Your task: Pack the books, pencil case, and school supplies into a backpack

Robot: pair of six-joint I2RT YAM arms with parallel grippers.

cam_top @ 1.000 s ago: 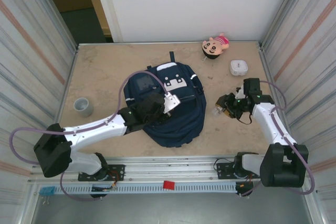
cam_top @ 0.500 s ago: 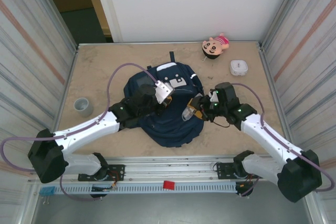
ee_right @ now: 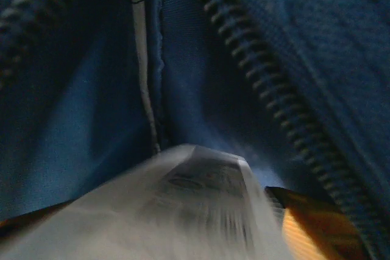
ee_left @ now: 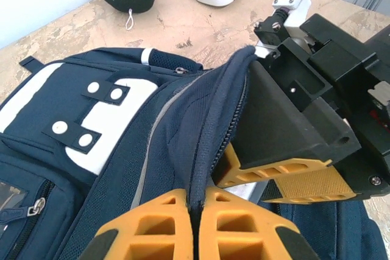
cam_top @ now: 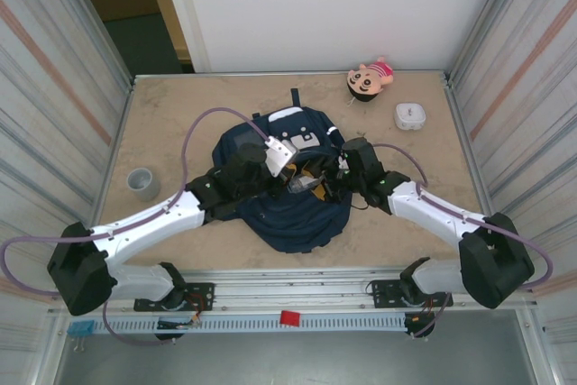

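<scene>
The navy backpack (cam_top: 297,215) lies in the middle of the table. My left gripper (cam_top: 290,174) is shut on the zipper edge (ee_left: 196,202) of the backpack (ee_left: 91,108) and holds that flap up. My right gripper (cam_top: 322,181) sits at the mouth of the opening, right next to the raised flap, its orange fingers (ee_left: 286,172) low inside. A small clear-greyish oblong piece (ee_right: 201,211) lies blurred between them, over the backpack's blue lining (ee_right: 73,89) and zipper teeth. Whether the pads press on it is hidden.
A pink plush doll (cam_top: 370,78) and a white rounded box (cam_top: 409,115) lie at the far right of the table. A grey cup (cam_top: 141,183) stands at the left. Corrugated metal walls close in both sides.
My right arm swung left from the table beside the backpack to its opening, carrying the clear piece. My left gripper pulled the flap edge up and toward the back.
</scene>
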